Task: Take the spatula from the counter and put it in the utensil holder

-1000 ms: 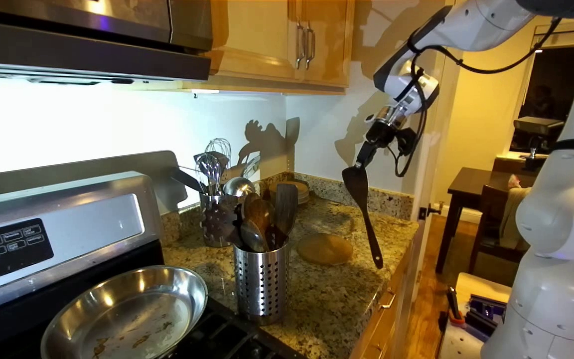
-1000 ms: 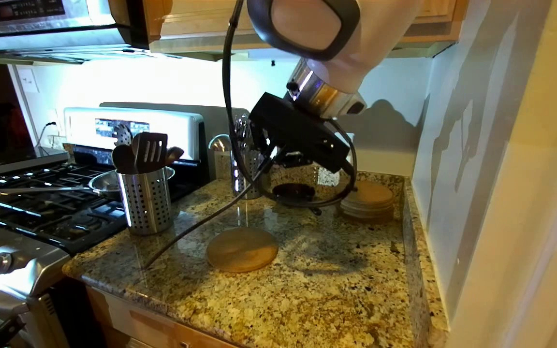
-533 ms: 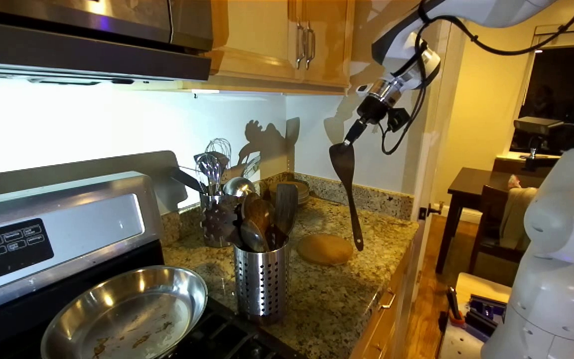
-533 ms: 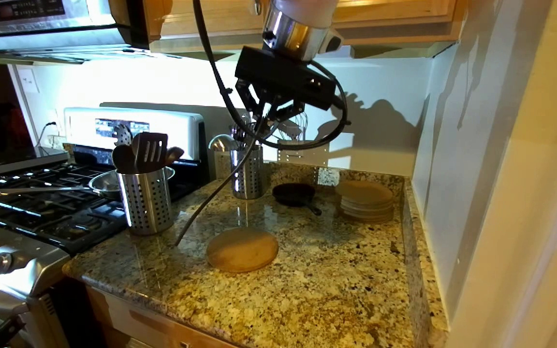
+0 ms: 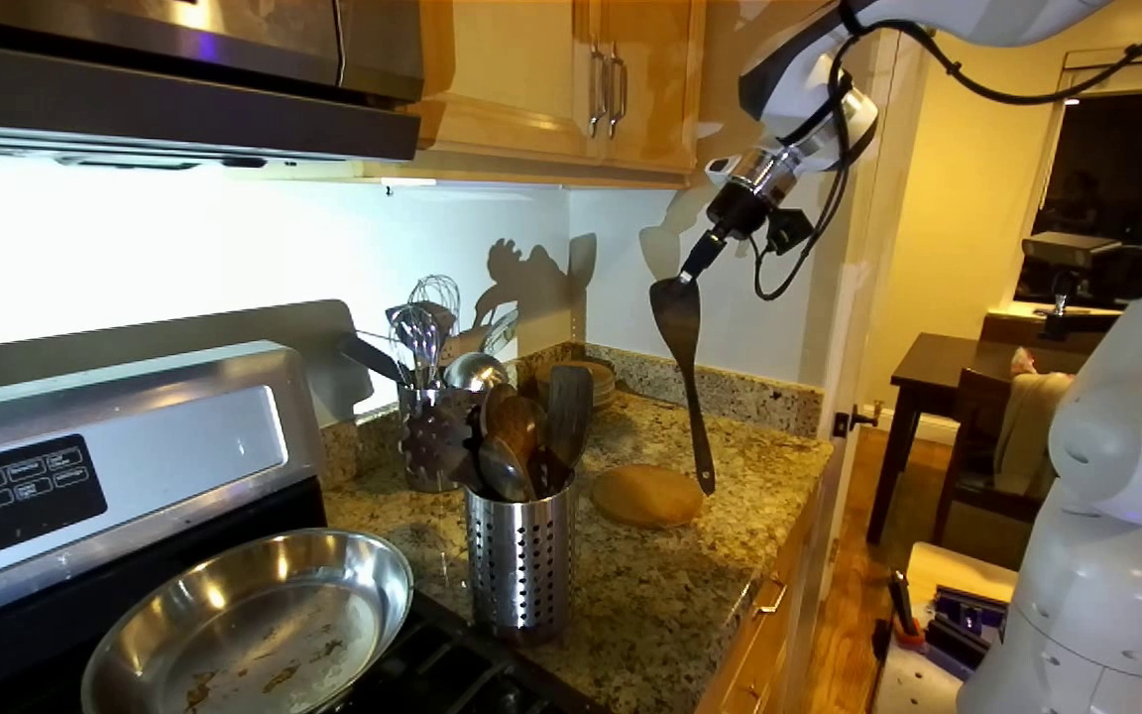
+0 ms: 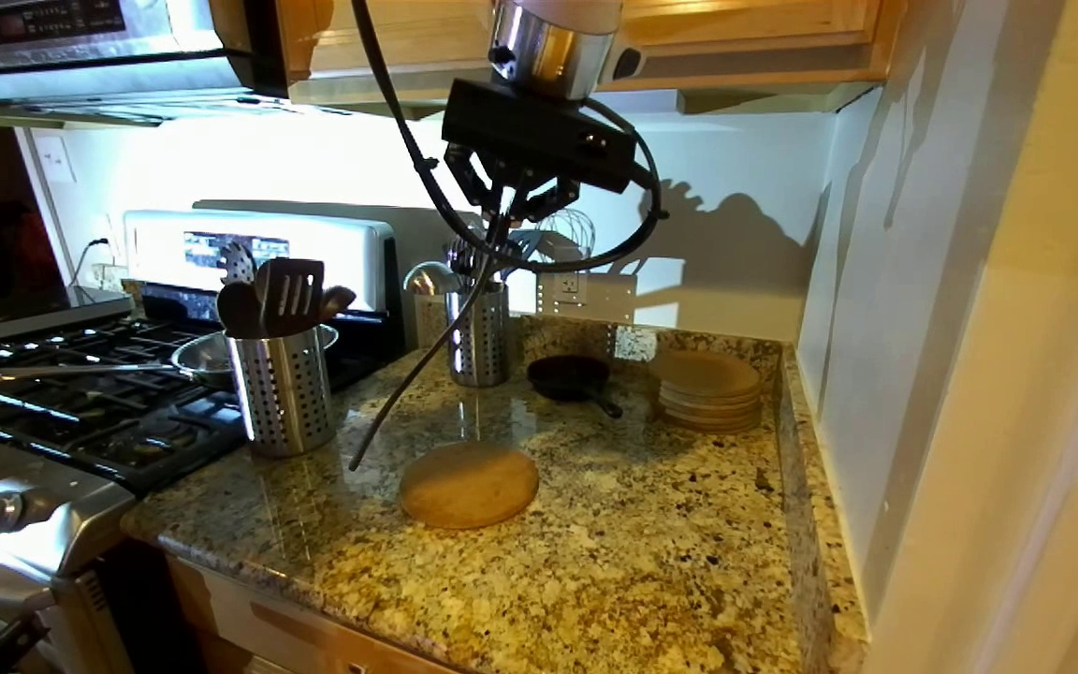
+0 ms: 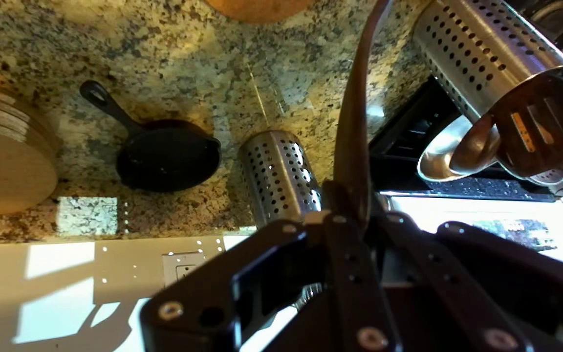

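Tool (image 5: 685,278) clamped on the wide head of the spatula (image 5: 684,352), jaws nearly together, handle downward.

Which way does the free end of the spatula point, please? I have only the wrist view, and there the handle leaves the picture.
Observer: Downward: in both exterior views, the spatula hangs from the gripper with its handle end lowest.
Operator: Beside which things does this end appear?
Observer: In an exterior view, it shows between the nearer utensil holder and the wooden disc.
Operator: Is the frying pan clean inside?
Observer: No, an exterior view shows brown marks in it.
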Controlling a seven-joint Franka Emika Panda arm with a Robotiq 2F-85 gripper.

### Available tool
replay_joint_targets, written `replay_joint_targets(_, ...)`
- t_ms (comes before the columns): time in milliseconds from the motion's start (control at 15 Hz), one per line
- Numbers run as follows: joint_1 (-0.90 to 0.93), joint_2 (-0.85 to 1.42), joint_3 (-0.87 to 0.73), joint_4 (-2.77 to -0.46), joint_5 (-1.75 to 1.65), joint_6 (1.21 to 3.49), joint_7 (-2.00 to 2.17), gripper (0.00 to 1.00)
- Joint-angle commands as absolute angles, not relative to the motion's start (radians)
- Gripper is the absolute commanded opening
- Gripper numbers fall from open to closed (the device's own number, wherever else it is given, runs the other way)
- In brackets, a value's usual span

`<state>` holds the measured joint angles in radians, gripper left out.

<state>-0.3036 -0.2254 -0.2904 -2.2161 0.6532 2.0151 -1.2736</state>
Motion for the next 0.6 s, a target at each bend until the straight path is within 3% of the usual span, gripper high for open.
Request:
replay_joint_targets(0, -0.278, -0.226, -0.315, -2.214, 0.647, 2.015, -1.269, 0.07)
replay_joint_targets(133, -0.277, -0.226, -0.316, -2.214, 0.647, 2.015, -1.269, 0.02)
replay_joint_targets(533, -0.240, -0.322, -0.294, -2.211, 0.639, 2.012, -1.295, 0.02)
